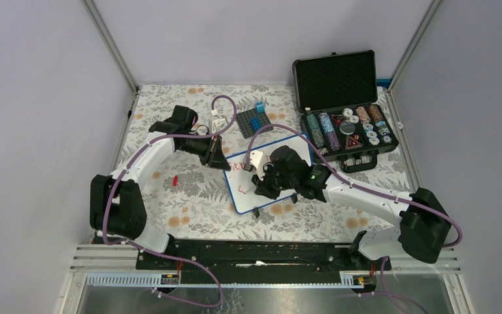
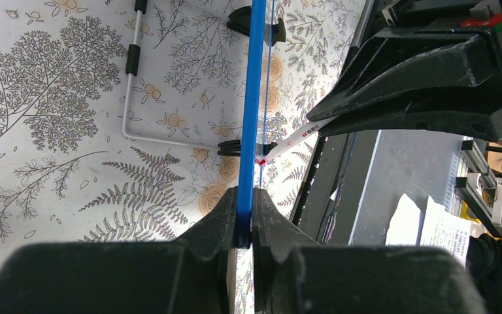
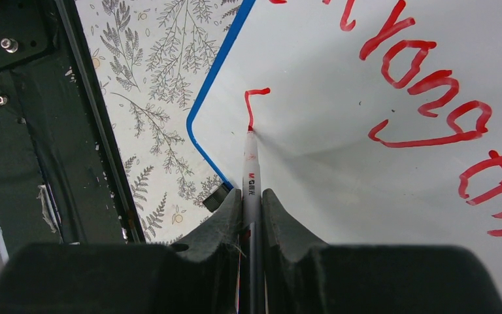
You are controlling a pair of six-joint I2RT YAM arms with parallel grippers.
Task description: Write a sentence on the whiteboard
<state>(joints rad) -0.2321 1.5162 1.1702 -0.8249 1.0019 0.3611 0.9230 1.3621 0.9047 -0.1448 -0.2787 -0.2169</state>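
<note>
The whiteboard, white with a thin blue rim, lies mid-table at a slant. My left gripper is shut on its blue rim at the far left corner; the left wrist view looks along that edge. My right gripper hovers over the board, shut on a grey marker. The marker's tip touches the whiteboard near its rounded corner, at the lower end of a short red stroke. Red handwriting runs across the board to the right. The marker also shows in the left wrist view.
An open black foam-lined case of chips stands at the back right. A grey block plate with blue bricks lies behind the board. A small red piece rests on the floral cloth at the left. The board's wire stand shows underneath.
</note>
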